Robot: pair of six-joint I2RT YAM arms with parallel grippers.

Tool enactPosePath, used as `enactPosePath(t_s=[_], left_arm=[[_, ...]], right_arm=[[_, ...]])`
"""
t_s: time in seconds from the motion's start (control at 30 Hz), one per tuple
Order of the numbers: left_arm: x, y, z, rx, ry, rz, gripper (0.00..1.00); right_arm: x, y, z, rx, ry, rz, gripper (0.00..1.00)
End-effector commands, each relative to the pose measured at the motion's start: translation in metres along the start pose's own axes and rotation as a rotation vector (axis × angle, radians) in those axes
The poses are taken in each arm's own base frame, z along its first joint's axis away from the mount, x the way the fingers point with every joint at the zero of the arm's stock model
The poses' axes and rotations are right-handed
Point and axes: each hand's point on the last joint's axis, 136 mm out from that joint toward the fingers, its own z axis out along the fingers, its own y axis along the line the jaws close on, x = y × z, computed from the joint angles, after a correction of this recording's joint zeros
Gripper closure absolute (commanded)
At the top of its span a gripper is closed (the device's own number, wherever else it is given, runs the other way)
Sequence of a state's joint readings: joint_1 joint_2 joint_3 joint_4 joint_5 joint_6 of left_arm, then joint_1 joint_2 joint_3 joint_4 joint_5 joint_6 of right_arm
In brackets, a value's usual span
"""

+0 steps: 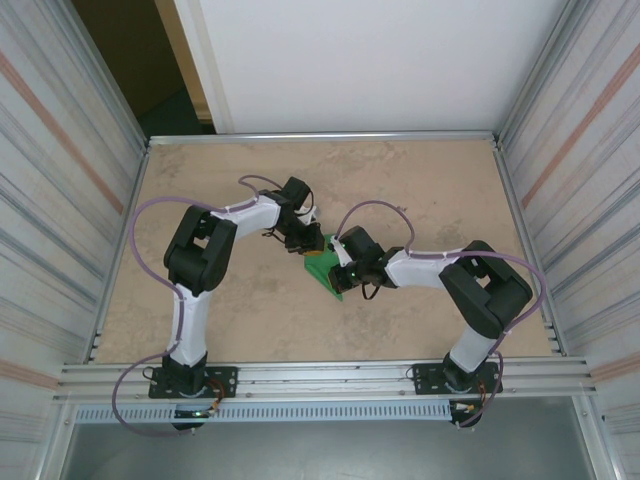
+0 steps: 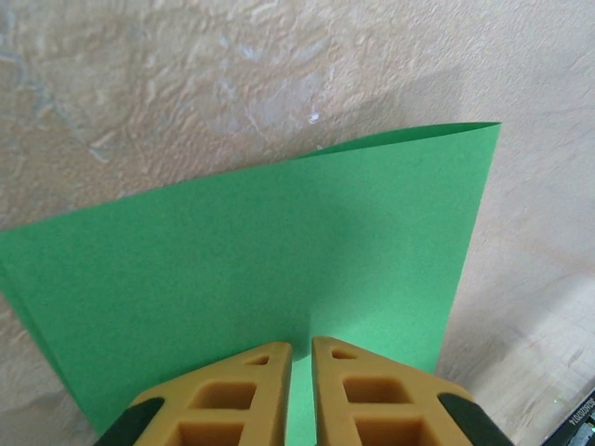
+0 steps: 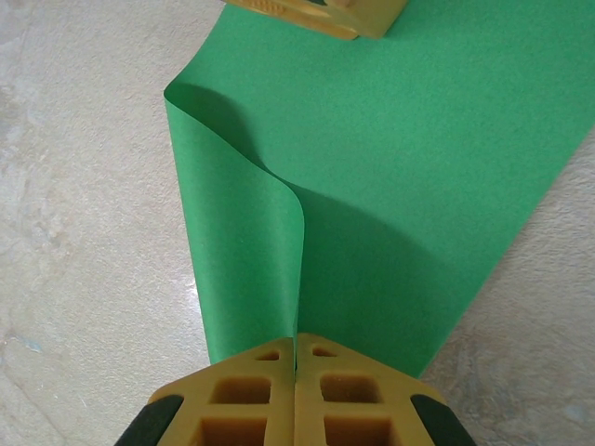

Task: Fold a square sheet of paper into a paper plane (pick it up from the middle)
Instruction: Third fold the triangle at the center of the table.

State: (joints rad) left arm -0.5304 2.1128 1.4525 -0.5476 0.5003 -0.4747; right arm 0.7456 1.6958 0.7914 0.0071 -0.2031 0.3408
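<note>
We judge this to be an early fold, the first halving of the sheet, with both arms meeting over the middle of the table point(image 1: 430, 190). The left gripper point(image 2: 300, 349) has its jaws nearly together, a sliver of green showing in the thin gap, so we read it as poised over the square sheet of paper point(image 2: 279, 242), not pinching it. The right gripper point(image 3: 295, 342) has its jaws pressed together on one edge, where the doubled layers run in between them. The paper lies on the surface beneath the two grippers near the table's centre. It is bright green, plain and unmarked. One flap is laid over the rest in a soft rounded bend, not a sharp crease, and at a far corner the two layers part slightly. The next move, as we see it, calls for bringing the edges into line and pressing that loose bend flat against the table. The right gripper's pinch must hold while this happens, so the layers do not slide and skew the fold.
</note>
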Motion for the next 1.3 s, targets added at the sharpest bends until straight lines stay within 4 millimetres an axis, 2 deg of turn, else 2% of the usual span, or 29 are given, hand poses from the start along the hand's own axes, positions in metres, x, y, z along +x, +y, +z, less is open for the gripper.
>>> enactPosePath(t_s=[0.0,0.1,0.17,0.33,0.43,0.57,0.83,1.27], left_arm=[[-0.002,-0.005,-0.015,0.001,-0.025,-0.013,0.84],[-0.013,-0.016,-0.043,0.06,-0.119,-0.043,0.8],[-0.015,-0.016,-0.057,0.097,-0.168,-0.077,0.79],[0.001,-0.009,-0.075,0.209,-0.231,-0.168,0.75],[0.013,-0.015,-0.08,0.276,-0.251,-0.188,0.75],[0.033,-0.021,-0.073,0.302,-0.241,-0.209,0.76],[0.07,-0.023,-0.036,0.265,-0.151,-0.214,0.85],[0.066,-0.031,-0.014,0.278,-0.11,-0.204,0.88]], right_arm=[[0.006,-0.01,0.006,0.039,0.033,0.024,0.98],[0.006,-0.01,0.006,0.039,0.032,0.03,0.98],[0.005,-0.009,0.006,0.036,0.03,0.034,0.98],[0.005,-0.009,0.007,0.03,0.031,0.056,0.98],[0.006,-0.008,0.007,0.022,0.034,0.066,0.98],[0.007,-0.009,0.009,0.025,0.04,0.071,0.98],[0.008,-0.01,0.009,0.03,0.042,0.078,0.98],[0.009,-0.011,0.01,0.035,0.05,0.083,0.97]])
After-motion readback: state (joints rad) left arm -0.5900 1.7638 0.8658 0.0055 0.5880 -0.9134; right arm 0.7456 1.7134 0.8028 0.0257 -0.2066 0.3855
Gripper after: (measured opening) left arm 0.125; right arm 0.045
